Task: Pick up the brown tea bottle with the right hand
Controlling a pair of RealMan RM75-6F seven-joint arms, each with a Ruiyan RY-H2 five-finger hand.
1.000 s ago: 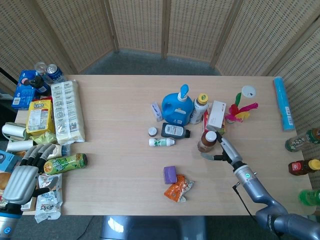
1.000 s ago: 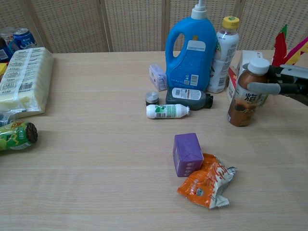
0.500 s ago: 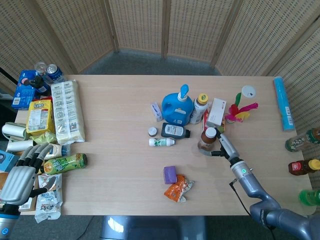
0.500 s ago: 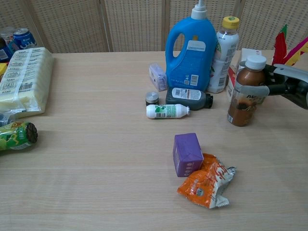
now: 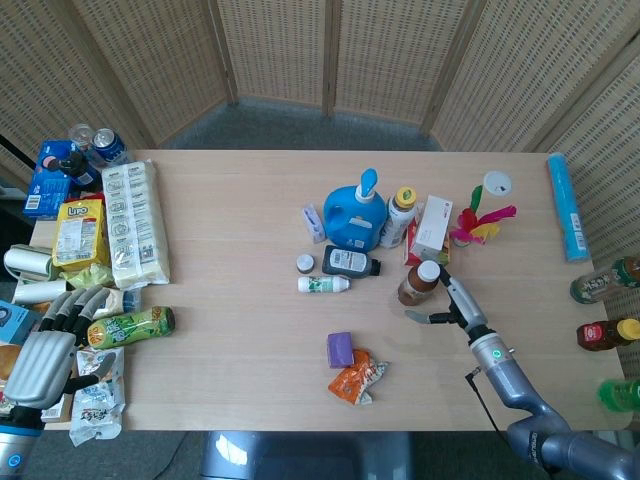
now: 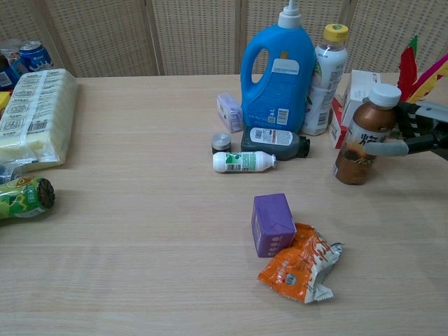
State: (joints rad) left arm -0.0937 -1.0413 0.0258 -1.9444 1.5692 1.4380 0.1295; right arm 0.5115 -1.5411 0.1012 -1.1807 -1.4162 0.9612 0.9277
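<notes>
Since half a second ago, the tea bottle has tipped, its cap leaning toward the right edge of the table, and it has slid a little that way too. I have my right robot hand open around the bottle, one finger across its front and the rest behind it. The bottle sits near the right part of the table, just in front of the white box, and I think its bottom is touching the wood. My left robot hand rests spread at the near left corner, holding nothing. If I lift now, the tilted bottle could slip out and fall, because my hand is not closed on it.
</notes>
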